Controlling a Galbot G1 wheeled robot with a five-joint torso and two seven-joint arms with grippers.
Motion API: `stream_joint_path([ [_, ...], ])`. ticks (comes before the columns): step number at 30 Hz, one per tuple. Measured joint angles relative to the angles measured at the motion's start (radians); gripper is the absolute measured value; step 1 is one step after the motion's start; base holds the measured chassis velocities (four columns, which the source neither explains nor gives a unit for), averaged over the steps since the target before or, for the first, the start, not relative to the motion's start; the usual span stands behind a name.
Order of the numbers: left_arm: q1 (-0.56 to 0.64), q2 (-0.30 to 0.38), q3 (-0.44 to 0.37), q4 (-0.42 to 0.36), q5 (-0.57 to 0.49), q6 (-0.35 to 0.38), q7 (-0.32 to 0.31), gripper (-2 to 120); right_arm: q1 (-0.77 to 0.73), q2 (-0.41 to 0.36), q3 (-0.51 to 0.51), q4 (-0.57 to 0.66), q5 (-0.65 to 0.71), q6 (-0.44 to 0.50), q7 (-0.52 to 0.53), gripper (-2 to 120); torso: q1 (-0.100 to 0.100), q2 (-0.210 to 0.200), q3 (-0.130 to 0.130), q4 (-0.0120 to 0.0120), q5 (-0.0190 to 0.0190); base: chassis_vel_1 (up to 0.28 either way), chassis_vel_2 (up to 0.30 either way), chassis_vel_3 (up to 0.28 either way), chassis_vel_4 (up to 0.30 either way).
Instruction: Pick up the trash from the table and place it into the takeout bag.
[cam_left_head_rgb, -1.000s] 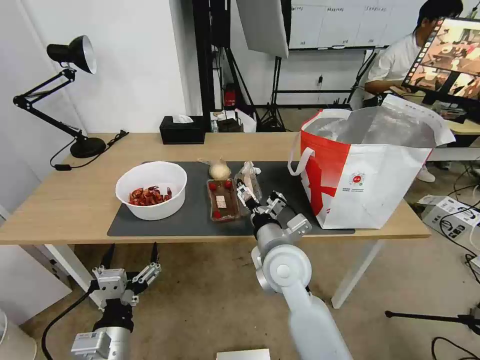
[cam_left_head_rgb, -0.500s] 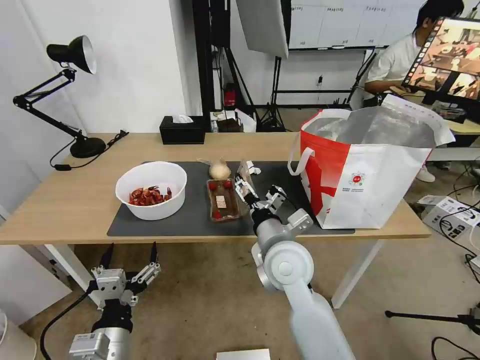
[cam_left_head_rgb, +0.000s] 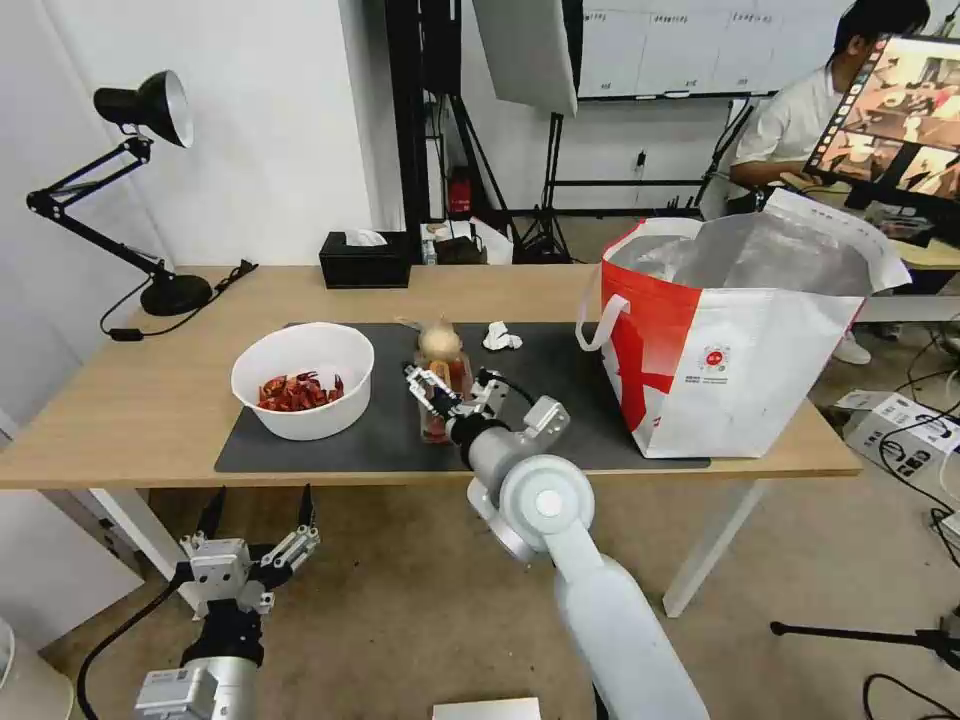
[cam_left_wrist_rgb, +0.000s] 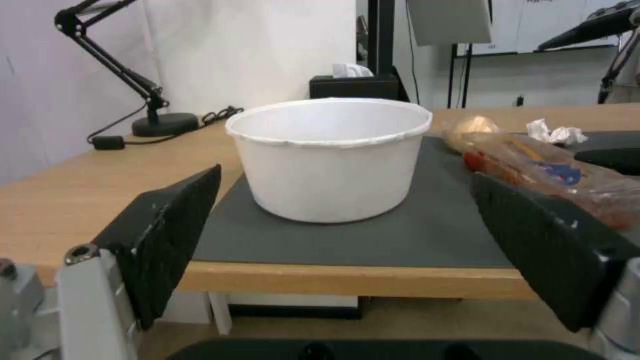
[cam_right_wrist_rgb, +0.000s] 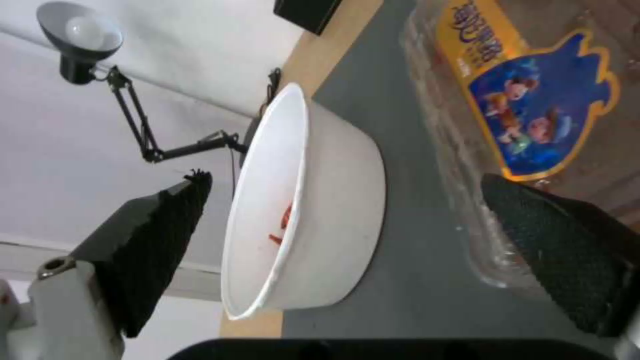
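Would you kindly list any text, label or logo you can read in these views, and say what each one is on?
Yellow-bordered blue cartoon sticker on the clear hinged plastic tray: a line of yellow-backed characters at its top edge, too blurred to quote.
Small round red logo on the large white and red takeout bag: small print beneath it, too small to read.
White boards on the far wall: lines of writing, too small to read.

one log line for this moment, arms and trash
right pincer: open, over tray | left pincer: open, below table edge | bowl, tissue on mat
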Motion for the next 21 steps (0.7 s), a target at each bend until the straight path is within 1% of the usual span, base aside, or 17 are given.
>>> stream_joint_path([
  [7,-0.001,0.001,-0.002,-0.001,-0.002,0.000,0.000,100,0.003,-0.001,0.004,0.000,0.004,0.014,-0.002,100,0.000,0.000,0.000,0.0000,0.0000,0.000,0.000,0.000,0.000],
  [10,-0.001,0.001,-0.003,-0.001,-0.003,-0.001,-0.001,100,0.020,-0.006,0.003,0.000,-0.034,0.017,-0.032,100,0.000,0.000,0.000,0.0000,0.0001,0.000,0.000,0.000,0.000],
  [11,-0.001,0.001,-0.004,-0.001,-0.003,-0.001,-0.001,100,0.035,-0.016,-0.001,0.000,-0.069,0.016,-0.054,100,0.000,0.000,0.000,0.0000,0.0001,0.000,0.000,0.000,0.000],
  [13,-0.002,0.005,-0.007,-0.001,-0.006,-0.001,-0.001,100,0.101,-0.069,-0.032,-0.002,-0.183,0.002,-0.121,100,0.000,0.000,0.000,0.0000,0.0003,0.000,0.000,0.000,0.000],
  [14,-0.002,0.005,-0.007,-0.001,-0.006,-0.001,-0.001,100,0.101,-0.069,-0.032,-0.002,-0.183,0.002,-0.121,100,0.000,0.000,0.000,0.0000,0.0003,0.000,0.000,0.000,0.000],
  [17,-0.006,0.008,-0.012,-0.002,-0.013,-0.002,-0.001,100,0.250,-0.184,-0.097,-0.054,-0.375,-0.008,-0.239,100,0.000,0.000,0.000,0.0000,0.0003,0.000,0.000,0.000,0.000],
  [18,-0.006,0.008,-0.012,-0.002,-0.013,-0.002,-0.001,100,0.250,-0.184,-0.097,-0.054,-0.375,-0.008,-0.239,100,0.000,0.000,0.000,0.0000,0.0003,0.000,0.000,0.000,0.000],
  [19,-0.007,0.008,-0.013,-0.002,-0.015,-0.002,-0.001,100,0.290,-0.210,-0.113,-0.073,-0.418,-0.008,-0.266,99,0.000,0.000,0.000,0.0000,0.0002,0.000,0.000,0.000,0.000],
  [21,-0.011,0.010,-0.014,-0.002,-0.019,-0.002,-0.001,100,0.395,-0.272,-0.161,-0.144,-0.512,-0.008,-0.350,89,0.000,0.000,0.000,-0.0002,0.0003,0.000,0.000,0.000,0.000],
])
